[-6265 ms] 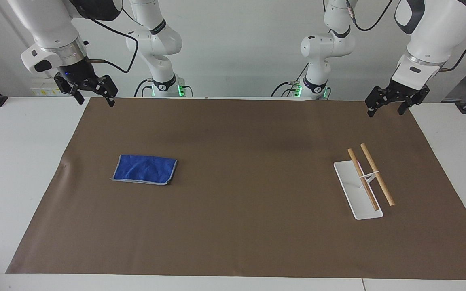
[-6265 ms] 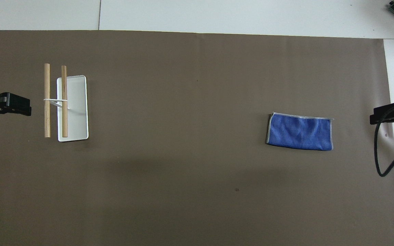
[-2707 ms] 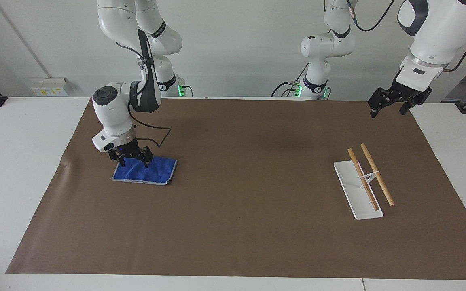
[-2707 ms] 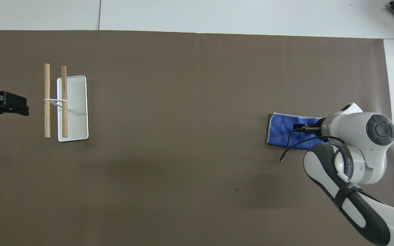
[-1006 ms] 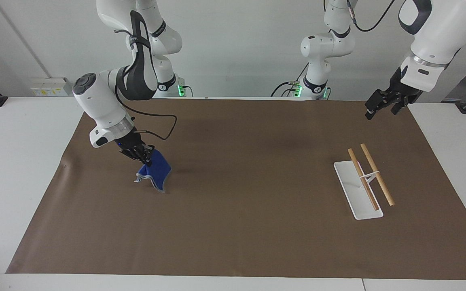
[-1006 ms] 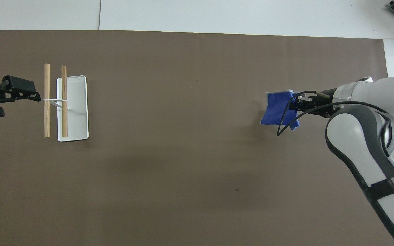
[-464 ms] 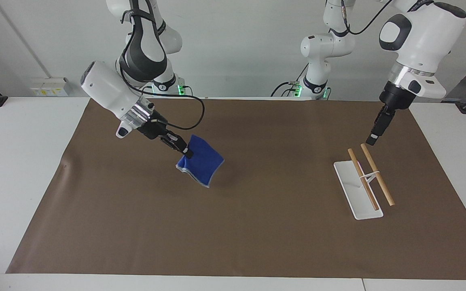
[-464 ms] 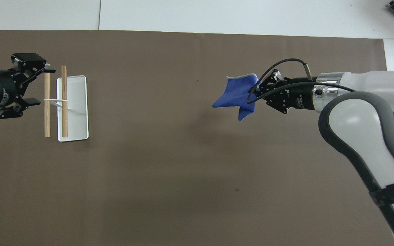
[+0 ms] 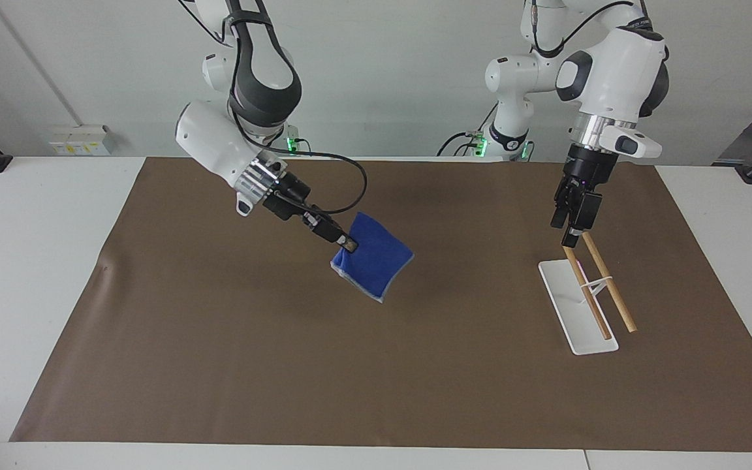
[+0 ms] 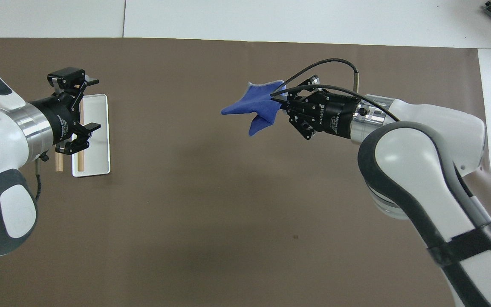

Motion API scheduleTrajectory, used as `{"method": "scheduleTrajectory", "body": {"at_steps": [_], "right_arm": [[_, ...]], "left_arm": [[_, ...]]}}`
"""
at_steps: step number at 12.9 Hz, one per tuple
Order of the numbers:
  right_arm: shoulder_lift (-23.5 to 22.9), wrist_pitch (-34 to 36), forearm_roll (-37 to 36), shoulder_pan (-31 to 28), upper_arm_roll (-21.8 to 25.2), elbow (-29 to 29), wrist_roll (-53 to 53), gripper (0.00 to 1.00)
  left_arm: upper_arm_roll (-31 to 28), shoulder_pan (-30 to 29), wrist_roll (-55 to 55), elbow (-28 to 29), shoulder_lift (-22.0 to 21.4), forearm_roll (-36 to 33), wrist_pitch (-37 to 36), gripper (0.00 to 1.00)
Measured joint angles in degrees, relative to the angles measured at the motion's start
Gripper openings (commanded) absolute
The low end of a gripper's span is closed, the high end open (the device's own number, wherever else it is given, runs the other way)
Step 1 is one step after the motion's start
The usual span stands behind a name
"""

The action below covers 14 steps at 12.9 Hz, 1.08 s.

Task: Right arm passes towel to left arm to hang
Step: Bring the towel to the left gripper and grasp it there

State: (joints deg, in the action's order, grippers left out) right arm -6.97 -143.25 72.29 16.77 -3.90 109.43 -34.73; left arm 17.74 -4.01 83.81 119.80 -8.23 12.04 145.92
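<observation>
Towel [image 9: 373,262], bright blue, hangs in the air over the middle of the brown mat [image 9: 376,378], pinched at an edge by the right gripper [image 9: 348,245]. The left gripper [image 9: 573,230], jaws spread, hovers over the wooden-railed rack [image 9: 588,294].

The right gripper [image 9: 348,244] pinches an edge of the blue towel [image 9: 374,263], which hangs in the air over the brown mat [image 9: 376,365] on the worktop [image 9: 30,261]. The left gripper [image 9: 570,228] hovers, fingers apart, over the wooden-railed rack [image 9: 586,301].
</observation>
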Motion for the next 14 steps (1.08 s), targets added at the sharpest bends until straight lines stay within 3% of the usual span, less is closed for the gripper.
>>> {"method": "scheduleTrajectory", "body": {"at_steps": [3, 5, 8, 12, 14], "right_arm": [[-1.96, -7.67, 5.50, 6.61, -0.09, 0.03, -0.31, 0.00], [-2.57, -8.77, 6.12, 8.66, -0.09, 0.02, -0.74, 0.00], [-2.58, -8.98, 10.91, 10.29, -0.08, -0.06, -0.81, 0.00], [-2.58, -12.93, 16.95, 13.31, -0.09, -0.06, -0.83, 0.00], [-2.58, -13.11, 17.04, 13.47, -0.05, -0.06, -0.87, 0.00]], "left_arm": [[4.43, 0.02, 9.52, 0.68, 0.12, 0.03, 4.01, 1.00], [7.95, 0.04, 14.13, 1.14, 0.79, 0.03, 5.36, 1.00], [12.38, 0.06, 16.44, 3.22, 3.60, 0.03, 8.09, 1.00], [13.89, 0.08, 16.62, 4.80, 6.68, 0.03, 11.98, 1.00], [13.89, 0.07, 16.62, 4.80, 6.83, 0.03, 12.24, 0.69]]}}
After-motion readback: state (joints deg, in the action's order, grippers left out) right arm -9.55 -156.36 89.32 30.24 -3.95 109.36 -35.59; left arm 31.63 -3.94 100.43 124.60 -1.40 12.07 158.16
